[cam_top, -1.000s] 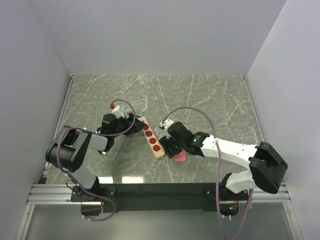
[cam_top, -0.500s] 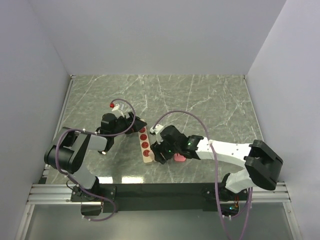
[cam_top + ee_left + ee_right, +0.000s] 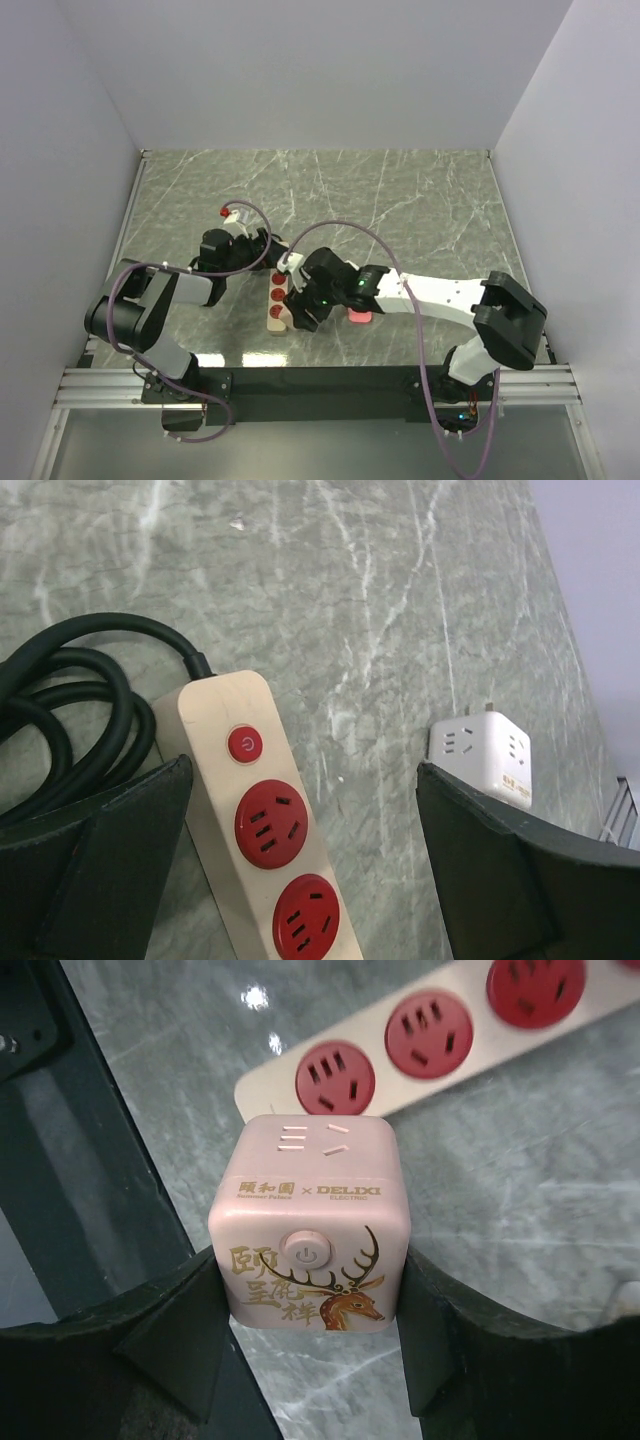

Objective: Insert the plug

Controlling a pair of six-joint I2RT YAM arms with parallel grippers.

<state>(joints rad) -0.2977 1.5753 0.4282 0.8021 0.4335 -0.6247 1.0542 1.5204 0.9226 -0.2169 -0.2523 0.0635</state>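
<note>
Right tool (image 3: 310, 1260) gripping glossy pink cube plug (image 3: 310, 1190), left tool (image 3: 305, 770) wide open over beige strip (image 3: 215, 705), round red sockets (image 3: 268, 824)

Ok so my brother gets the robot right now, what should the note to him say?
Left gripper: open, straddling the switch end of the power strip, not squeezing it.
Right gripper: shut on the pink cube plug.
Where: the cube hangs just off the strip's other end, by the last red socket. A white cube sits on the table, untouched.
Done: plug picked up and brought to the strip.
Left: line it up over a socket and push it in. Steadying the strip with the left gripper might help.
</note>
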